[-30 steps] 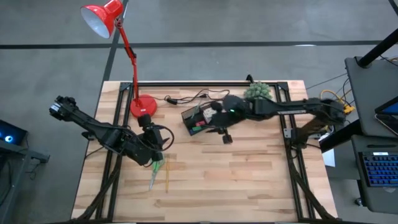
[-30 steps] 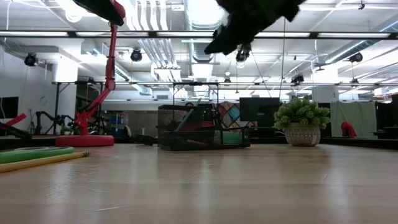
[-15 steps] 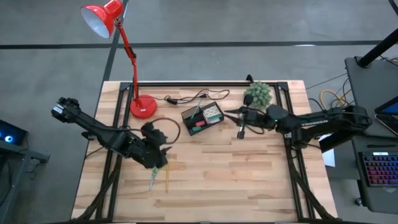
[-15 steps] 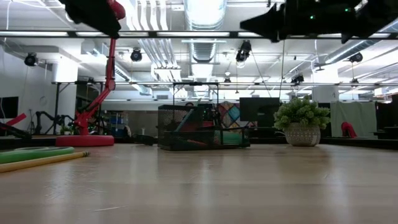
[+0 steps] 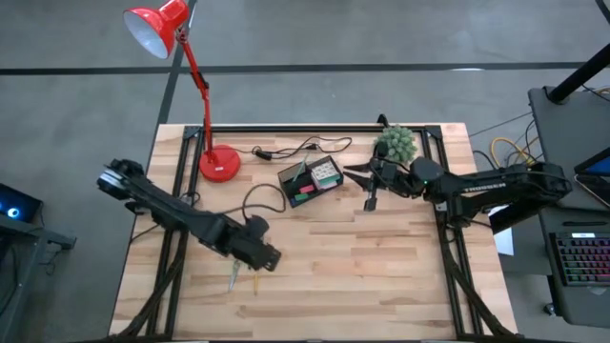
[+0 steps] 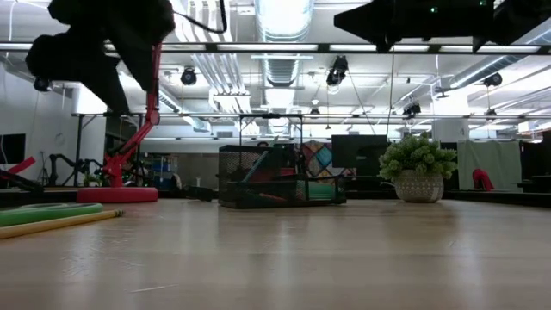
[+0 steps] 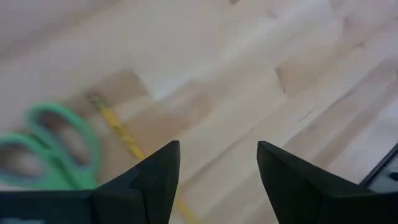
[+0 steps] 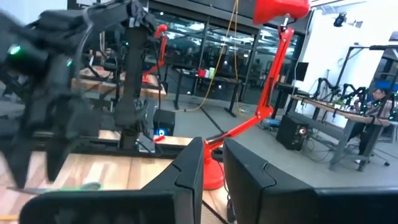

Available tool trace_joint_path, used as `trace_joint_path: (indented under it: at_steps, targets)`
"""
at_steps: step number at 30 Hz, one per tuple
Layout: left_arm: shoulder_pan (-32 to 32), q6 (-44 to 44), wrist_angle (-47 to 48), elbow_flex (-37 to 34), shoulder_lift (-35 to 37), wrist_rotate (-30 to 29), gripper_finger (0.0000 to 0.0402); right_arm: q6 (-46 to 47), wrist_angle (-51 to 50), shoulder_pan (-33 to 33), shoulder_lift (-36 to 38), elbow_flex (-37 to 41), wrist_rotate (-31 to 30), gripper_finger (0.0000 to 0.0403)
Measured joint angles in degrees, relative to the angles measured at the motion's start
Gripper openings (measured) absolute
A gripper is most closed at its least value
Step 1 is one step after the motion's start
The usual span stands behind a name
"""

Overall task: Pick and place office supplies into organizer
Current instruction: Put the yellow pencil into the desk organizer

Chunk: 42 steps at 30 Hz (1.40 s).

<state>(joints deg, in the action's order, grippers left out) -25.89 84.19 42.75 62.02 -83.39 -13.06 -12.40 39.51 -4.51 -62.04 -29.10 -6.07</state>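
Green-handled scissors [image 5: 233,276] and a yellow pencil [image 5: 254,277] lie flat on the wood near the table's left front; they also show as scissors [image 7: 50,146] and pencil [image 7: 121,134] in the left wrist view. My left gripper [image 5: 266,256] hangs part open well above the table, right of them; its fingers [image 7: 163,163] frame bare wood beside the pencil. The black organizer [image 5: 310,178] stands mid-table with several coloured items inside. My right gripper [image 5: 362,181] hovers right of it, pointing level toward the table's left, with a narrow empty gap between its fingers [image 8: 194,163].
The red lamp's base [image 5: 219,164] and its black cable [image 5: 286,151] sit at the far left. A small green plant [image 5: 396,143] stands at the far right, close to my right arm. Bare wood stretches across the table's near right half [image 5: 381,276].
My left gripper has sunk and gone toward the table's near right, rolling its wrist, and now hangs beside the scissors and pencil. My right gripper has drawn back from above the organizer toward the table's right edge and tipped up to level.
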Motion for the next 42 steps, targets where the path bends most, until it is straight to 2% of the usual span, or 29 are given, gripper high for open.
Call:
trace_joint_path:
  at_steps: [8,15,18,32,42]
  targets:
    - [-0.3,5.7,0.6,7.5,-12.1,6.0,0.0200,-2.1,-0.2,0.0,0.0,-0.6,0.0,0.0052]
    - [-1.7,10.1,14.2,16.5,-19.7,9.7,0.0200,-4.1,-0.1,0.0,0.0,-0.6,0.0,0.0052]
    - [-2.4,11.2,17.3,18.4,-21.6,11.5,0.0200,-5.7,-0.1,0.0,0.0,-0.6,0.0,0.0052]
    - [-4.1,14.5,17.3,12.7,-21.8,12.3,0.0200,-5.8,-0.3,0.0,0.0,-0.6,0.0,0.0052]
    - [-3.7,15.1,13.4,8.9,-21.8,14.6,0.0200,-6.1,-1.4,0.0,0.0,-0.6,0.0,0.0052]
